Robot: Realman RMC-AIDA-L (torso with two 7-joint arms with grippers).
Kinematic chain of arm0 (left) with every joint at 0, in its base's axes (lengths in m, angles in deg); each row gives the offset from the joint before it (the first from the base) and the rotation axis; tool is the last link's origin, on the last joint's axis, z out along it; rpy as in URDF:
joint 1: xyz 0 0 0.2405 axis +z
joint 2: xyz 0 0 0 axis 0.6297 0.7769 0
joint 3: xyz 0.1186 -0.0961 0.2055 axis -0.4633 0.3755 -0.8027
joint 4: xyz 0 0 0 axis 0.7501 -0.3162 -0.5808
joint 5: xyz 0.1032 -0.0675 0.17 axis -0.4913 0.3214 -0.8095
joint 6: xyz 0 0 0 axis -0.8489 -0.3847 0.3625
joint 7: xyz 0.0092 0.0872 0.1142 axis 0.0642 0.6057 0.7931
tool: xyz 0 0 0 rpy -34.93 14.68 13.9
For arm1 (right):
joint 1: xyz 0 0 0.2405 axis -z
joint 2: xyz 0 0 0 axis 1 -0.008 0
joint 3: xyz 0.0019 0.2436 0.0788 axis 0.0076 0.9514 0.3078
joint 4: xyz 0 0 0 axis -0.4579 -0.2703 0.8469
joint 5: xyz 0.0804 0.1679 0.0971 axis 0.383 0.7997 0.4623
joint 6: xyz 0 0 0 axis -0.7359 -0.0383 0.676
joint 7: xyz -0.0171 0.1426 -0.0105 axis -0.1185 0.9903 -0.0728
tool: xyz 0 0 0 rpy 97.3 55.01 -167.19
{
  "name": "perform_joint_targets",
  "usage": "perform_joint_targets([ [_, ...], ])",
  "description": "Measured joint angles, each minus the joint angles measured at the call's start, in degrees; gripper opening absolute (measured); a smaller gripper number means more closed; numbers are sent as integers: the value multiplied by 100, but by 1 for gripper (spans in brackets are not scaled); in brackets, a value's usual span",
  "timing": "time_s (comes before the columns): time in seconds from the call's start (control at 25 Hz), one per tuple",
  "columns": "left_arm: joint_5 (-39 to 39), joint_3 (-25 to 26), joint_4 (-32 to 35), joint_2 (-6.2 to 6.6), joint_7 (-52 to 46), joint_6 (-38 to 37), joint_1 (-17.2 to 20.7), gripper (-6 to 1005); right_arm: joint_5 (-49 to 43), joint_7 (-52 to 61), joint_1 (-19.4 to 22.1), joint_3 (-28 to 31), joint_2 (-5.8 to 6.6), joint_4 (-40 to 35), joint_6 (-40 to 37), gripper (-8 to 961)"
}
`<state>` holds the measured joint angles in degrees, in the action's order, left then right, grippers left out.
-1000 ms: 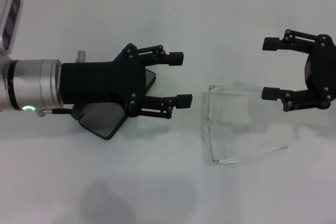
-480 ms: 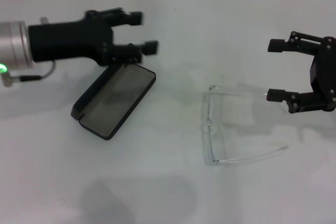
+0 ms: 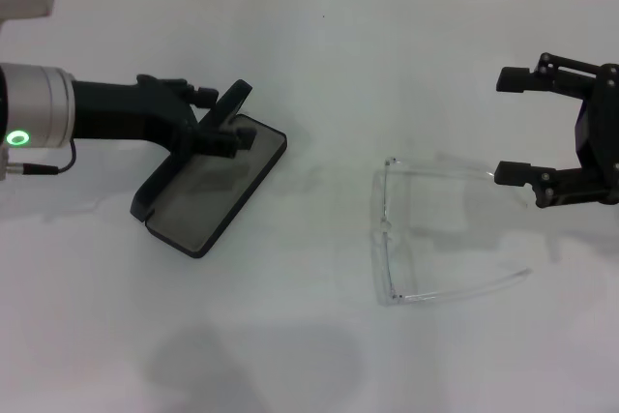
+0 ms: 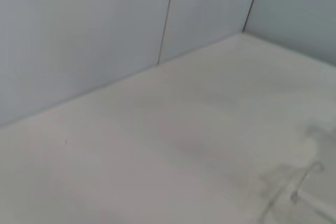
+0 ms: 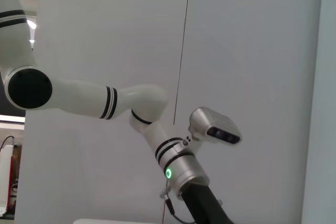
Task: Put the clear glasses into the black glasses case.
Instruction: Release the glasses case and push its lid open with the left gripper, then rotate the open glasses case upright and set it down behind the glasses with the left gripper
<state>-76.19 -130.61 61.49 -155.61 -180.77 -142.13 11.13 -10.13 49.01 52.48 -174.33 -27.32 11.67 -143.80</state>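
The left gripper (image 3: 215, 118) sat at the 12 o'clock edge of the black glasses case (image 3: 208, 191), turned edge-on but open; it seemed to touch the raised lid; the case lay open, grey lining up. The right gripper (image 3: 513, 126) hung wide apart and empty at 2 o'clock of the clear glasses (image 3: 426, 234), which lay untouched on the tabletop (image 3: 309, 355), well apart from the case at its 3 o'clock; the step looked like opening the case's lid wider; next called for grasping the glasses.

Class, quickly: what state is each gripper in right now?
Left gripper: at the black glasses case's raised lid; open.
Right gripper: open, holding nothing.
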Motion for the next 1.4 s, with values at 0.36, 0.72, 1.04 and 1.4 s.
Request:
perform_joint_targets([
  [0.36,-294,-16,-37,-47,-180,429,19,861,0,-7,-13,-4,-21,0,30,871],
  [0.72,-555,-82,-50,-66,-185,458,36,802,0,-7,-1,-1,-26,0,32,871],
  [1.04,-558,-87,-22,-41,-178,464,10,541,0,-10,-19,0,-45,0,33,871],
  [1.4,-564,-78,56,-3,-20,464,-182,331,1,-119,4,0,-88,-8,8,870],
])
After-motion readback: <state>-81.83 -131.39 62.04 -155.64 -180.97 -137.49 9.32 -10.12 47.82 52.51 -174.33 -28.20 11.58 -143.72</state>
